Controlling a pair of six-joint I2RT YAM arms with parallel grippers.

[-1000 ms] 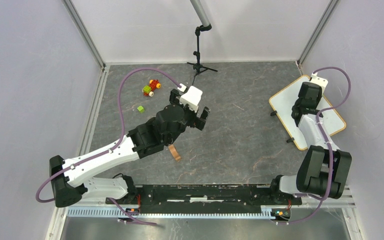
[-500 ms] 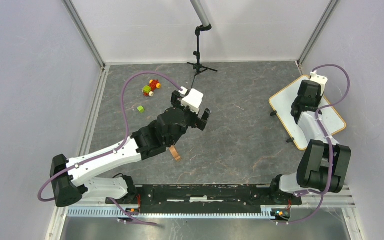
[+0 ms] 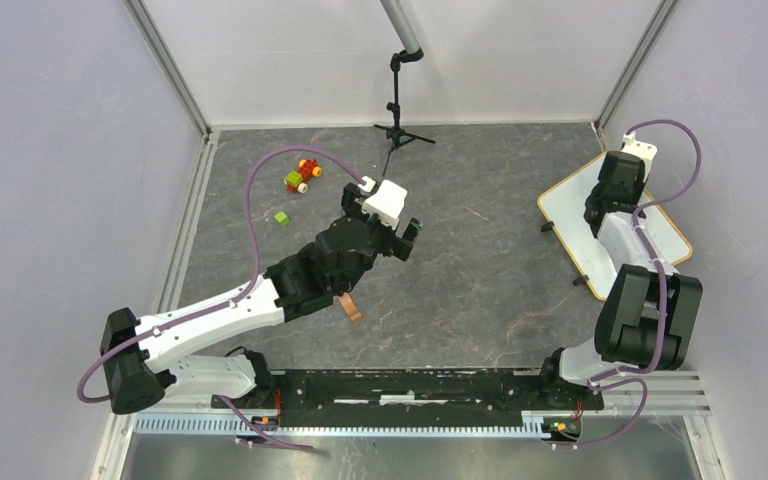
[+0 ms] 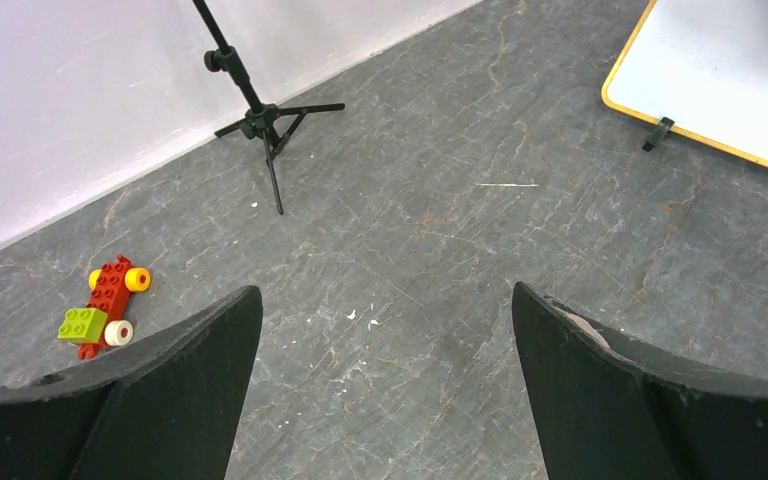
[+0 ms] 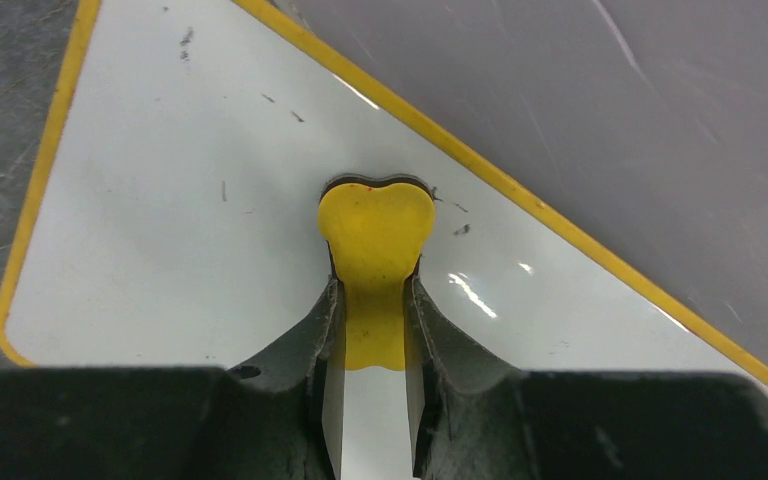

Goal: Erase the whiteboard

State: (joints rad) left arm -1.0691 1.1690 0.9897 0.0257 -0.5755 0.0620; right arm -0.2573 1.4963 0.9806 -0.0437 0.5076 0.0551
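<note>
Landmark: tripod stand at the far wall.

The whiteboard stands propped at a slant on the table, well to the right of the tripod stand and nearer to me, turned at an angle, with its far corner close to the right wall. My right gripper is over the board, fingers pinching a yellow eraser by its narrow neck. The wide head pokes out past the fingertips and looks down on the white surface, but I can't confirm contact. A few small dark specks show on the board around the eraser.

My left gripper hangs above bare table just nearer than the tripod stand, fingers spread wide with nothing between them, well apart from the board.

A red toy car sits left of the stand, and a green brick is left of it and nearer. A small brown piece lies well nearer than the stand, beside my left arm.
</note>
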